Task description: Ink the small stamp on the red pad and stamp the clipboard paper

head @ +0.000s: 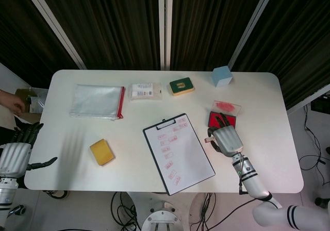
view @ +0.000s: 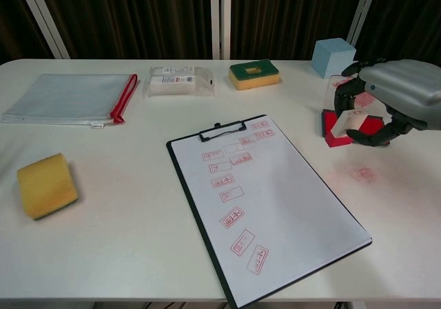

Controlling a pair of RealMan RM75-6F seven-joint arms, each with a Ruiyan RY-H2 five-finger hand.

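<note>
1. Where the red pad lies toward the right of the table, the right hand hangs over it, fingers curled around the small stamp; the stamp is held high, just off the pad's front left corner, not touching it.
2. Left hand is off the table's left edge, fingers apart, holding nothing.
3. Clipboard lies at the centre front of the table, turned at an angle; its paper carries a run of red stamp marks from the clip downward, plus a few near the clip.
4. Clear lid, smeared red, rests just behind the pad; a faint red smudge marks the table in front of it.
5. Elsewhere: yellow sponge front left; zip pouch rear left; packet, green sponge and blue cube along the rear.
</note>
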